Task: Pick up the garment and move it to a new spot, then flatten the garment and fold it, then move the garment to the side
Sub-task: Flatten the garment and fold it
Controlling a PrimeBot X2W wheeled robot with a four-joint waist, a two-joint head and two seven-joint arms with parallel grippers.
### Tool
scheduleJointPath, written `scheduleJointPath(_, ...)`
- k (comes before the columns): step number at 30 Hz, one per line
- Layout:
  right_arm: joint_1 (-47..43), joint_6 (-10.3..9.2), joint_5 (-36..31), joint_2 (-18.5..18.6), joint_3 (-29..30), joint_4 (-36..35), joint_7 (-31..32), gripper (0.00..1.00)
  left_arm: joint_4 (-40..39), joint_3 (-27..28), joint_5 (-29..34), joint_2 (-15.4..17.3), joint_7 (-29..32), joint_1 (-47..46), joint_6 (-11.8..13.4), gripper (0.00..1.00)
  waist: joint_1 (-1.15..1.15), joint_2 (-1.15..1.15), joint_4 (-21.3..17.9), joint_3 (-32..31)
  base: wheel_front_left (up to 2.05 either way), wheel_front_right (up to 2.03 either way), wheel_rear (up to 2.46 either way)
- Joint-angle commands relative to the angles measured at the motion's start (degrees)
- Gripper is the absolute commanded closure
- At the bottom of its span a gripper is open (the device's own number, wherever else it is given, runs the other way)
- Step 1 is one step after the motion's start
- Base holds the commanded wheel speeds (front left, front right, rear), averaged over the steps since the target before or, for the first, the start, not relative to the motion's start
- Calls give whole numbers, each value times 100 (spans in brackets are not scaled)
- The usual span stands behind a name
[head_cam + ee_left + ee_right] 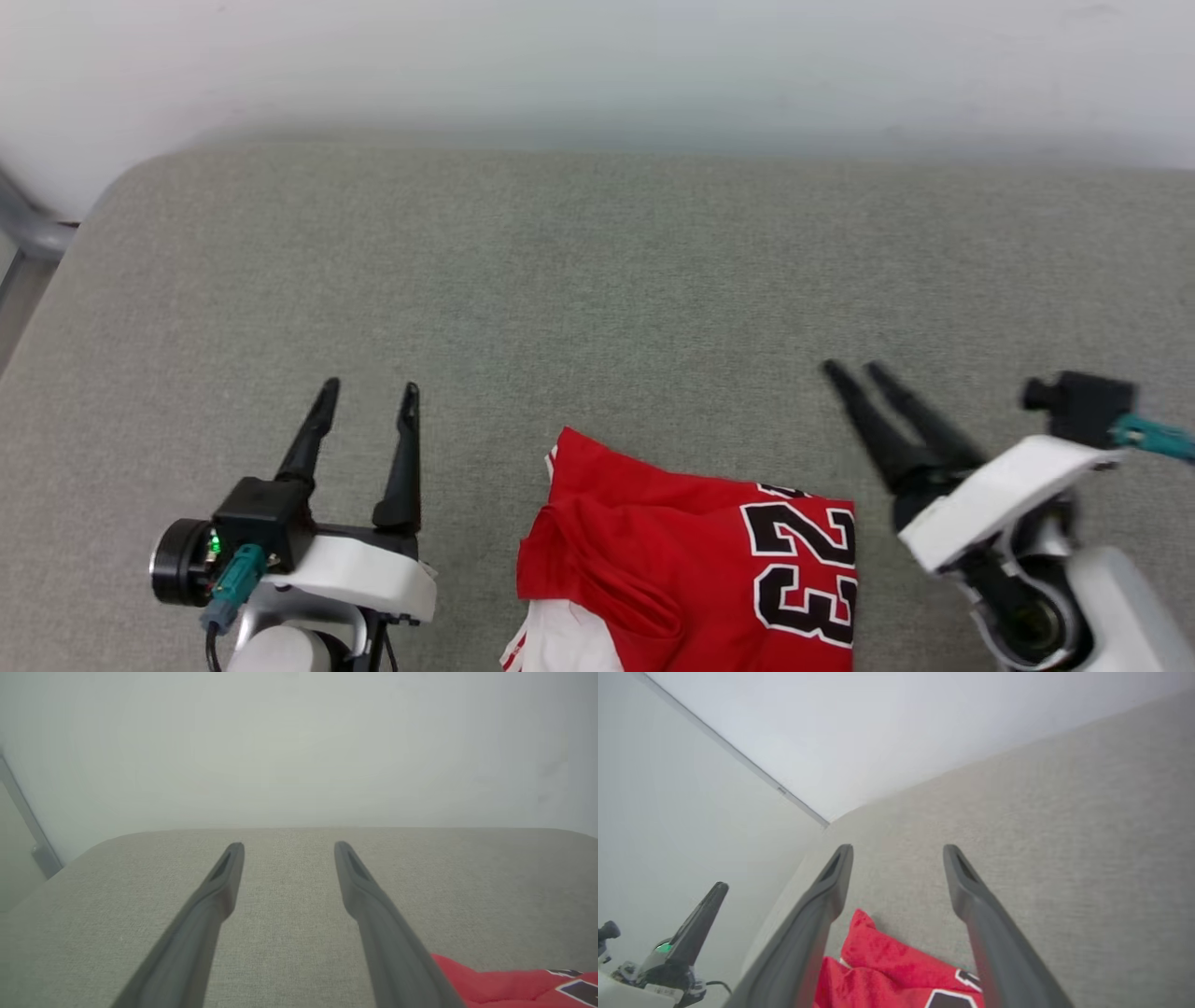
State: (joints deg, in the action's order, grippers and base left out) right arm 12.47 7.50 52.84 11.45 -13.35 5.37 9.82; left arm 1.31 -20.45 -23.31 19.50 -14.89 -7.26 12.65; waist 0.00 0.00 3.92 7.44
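Observation:
The garment (691,560), a red jersey with the number 23 and a white sleeve at its lower left, lies folded on the grey padded surface (597,280) at the bottom middle of the head view. My left gripper (369,387) stands open to its left, clear of the cloth, fingers pointing away from me. My right gripper (854,369) is open to the garment's right, tilted up and left, holding nothing. In the right wrist view the garment (887,961) lies below the open right gripper (896,851). The left wrist view has the garment's edge (514,984) at the lower right of the open left gripper (287,847).
A pale wall (597,56) rises behind the padded surface. A grey metal frame (28,233) stands at the surface's far left corner. The left arm's gripper (698,924) appears at the lower left of the right wrist view.

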Motion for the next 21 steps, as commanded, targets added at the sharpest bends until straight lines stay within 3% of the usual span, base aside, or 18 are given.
scheduleJointPath(1, -60, -3, -342, 73, 162, -1, -169, 0, -18, 41, 28, -17, -38, 63, 40, 0, 0, 0, -76, -80, 0, 0, 0)
scheduleJointPath(6, -297, -3, -1564, -43, 944, -150, -617, 0, -43, 179, 47, -11, -40, 159, 107, 0, 0, 0, -224, -279, 0, 0, 0)
scheduleJointPath(13, -789, -3, -3036, -277, 1606, -768, -773, 0, -11, 351, -29, 82, -41, 420, 165, 0, 0, 0, -462, -637, 0, 0, 0)
scheduleJointPath(21, -1409, -3, -3886, -527, 1859, -1459, -733, 0, 50, 446, -86, 139, -39, 721, 191, 0, 0, 0, -615, -823, 0, 0, 0)
